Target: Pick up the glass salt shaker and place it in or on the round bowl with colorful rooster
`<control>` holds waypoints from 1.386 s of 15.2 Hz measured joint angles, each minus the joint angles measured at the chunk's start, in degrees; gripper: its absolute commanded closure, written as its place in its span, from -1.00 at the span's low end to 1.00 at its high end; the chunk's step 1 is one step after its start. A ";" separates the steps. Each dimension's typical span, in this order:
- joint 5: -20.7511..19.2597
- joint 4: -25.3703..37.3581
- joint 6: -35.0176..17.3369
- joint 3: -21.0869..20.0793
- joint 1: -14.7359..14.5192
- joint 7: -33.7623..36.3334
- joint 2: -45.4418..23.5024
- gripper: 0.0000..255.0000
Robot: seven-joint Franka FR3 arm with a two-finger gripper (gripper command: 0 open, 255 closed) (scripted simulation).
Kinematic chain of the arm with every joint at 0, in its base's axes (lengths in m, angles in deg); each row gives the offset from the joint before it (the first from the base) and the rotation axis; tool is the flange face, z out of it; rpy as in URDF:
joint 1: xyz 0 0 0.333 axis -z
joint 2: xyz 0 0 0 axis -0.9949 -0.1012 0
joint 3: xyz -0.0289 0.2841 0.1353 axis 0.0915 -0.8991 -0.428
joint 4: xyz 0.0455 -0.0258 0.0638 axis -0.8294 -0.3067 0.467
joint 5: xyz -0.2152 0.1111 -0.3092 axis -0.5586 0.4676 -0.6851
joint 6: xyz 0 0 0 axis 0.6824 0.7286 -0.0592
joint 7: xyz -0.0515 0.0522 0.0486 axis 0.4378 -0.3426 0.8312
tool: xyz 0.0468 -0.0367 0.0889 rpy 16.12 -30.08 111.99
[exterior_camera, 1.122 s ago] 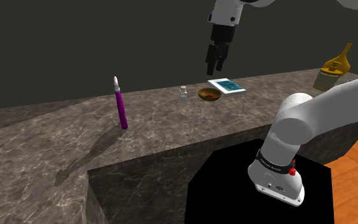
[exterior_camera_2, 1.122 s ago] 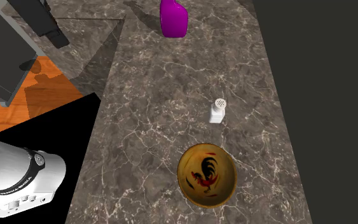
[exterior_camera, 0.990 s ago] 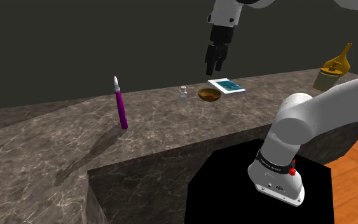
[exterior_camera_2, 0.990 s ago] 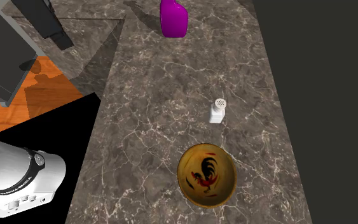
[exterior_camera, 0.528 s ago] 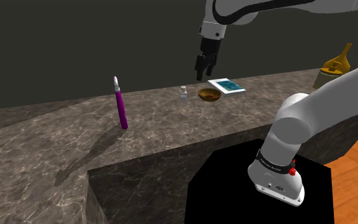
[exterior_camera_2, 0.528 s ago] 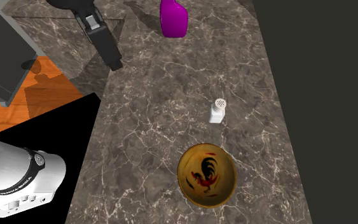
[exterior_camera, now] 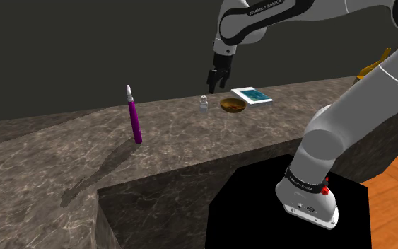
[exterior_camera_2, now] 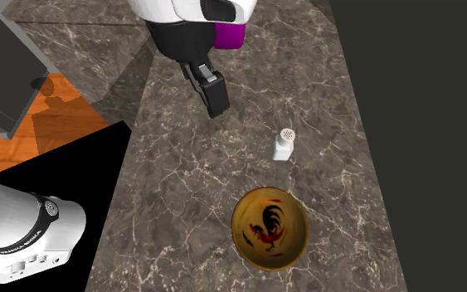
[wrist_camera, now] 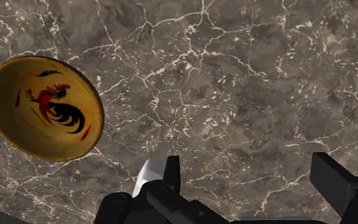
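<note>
A small clear salt shaker (exterior_camera: 204, 104) with a white perforated cap stands upright on the marble counter (exterior_camera: 84, 152). Close beside it rests a round yellow-brown bowl (exterior_camera: 232, 105) with a black and red rooster painted inside. My black gripper (exterior_camera: 215, 79) hangs above the counter, to the side of the shaker, away from the bowl. From the second exterior view, the gripper (exterior_camera_2: 216, 98) is above and left of the shaker (exterior_camera_2: 284, 145), and the bowl (exterior_camera_2: 269, 228) lies below it. In the wrist view the fingers (wrist_camera: 171, 175) stand apart with nothing between them. The shaker (wrist_camera: 145, 176) peeks out beside one finger, with the bowl (wrist_camera: 44, 107) further off.
A tall purple bottle (exterior_camera: 133, 117) stands on the counter to the shoulder view's left of the shaker. A white and blue card (exterior_camera: 252, 95) lies past the bowl. A yellow object (exterior_camera: 371, 71) sits at the counter's far right end. The black stand (exterior_camera: 289, 212) fronts the counter.
The arm has swung toward the shoulder view's left and come down, bringing the gripper from over the bowl side to above and beside the shaker. Shaker and bowl have not moved.
</note>
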 measured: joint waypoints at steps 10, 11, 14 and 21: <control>-0.52 9.82 -12.63 3.33 2.31 -3.48 -19.76 -1.00; -0.40 10.54 -13.67 3.77 2.69 -4.16 -21.28 -1.00; -0.04 12.07 -16.18 4.13 3.02 -4.77 -24.92 -1.00; 0.76 11.67 -20.44 4.18 3.19 -5.54 -28.75 -1.00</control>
